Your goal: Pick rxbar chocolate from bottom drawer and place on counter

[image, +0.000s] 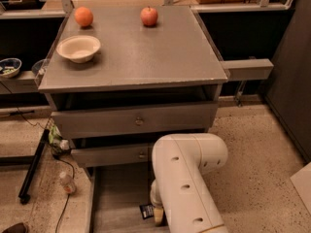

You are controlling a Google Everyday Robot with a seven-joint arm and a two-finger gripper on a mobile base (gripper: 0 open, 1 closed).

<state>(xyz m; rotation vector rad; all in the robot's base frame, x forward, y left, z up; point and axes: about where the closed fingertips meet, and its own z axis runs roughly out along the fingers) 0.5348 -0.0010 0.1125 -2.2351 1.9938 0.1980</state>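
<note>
The rxbar chocolate (pixel 146 211), a small dark wrapper with pale print, lies flat on the floor of the open bottom drawer (pixel 116 198). My white arm reaches down into that drawer and covers most of its right side. Only a pale part of the gripper (pixel 158 212) shows below the arm, right beside the bar's right end and touching or nearly touching it. The counter (pixel 146 52) is the broad grey top of the cabinet, above and behind the arm.
On the counter sit an orange (pixel 83 16), an apple (pixel 149 16) and a cream bowl (pixel 78 48). Two shut knobbed drawers (pixel 138 121) are above the open one. A grey side shelf (pixel 245 69) juts out right. A bottle (pixel 67 182) and cables lie on the floor left.
</note>
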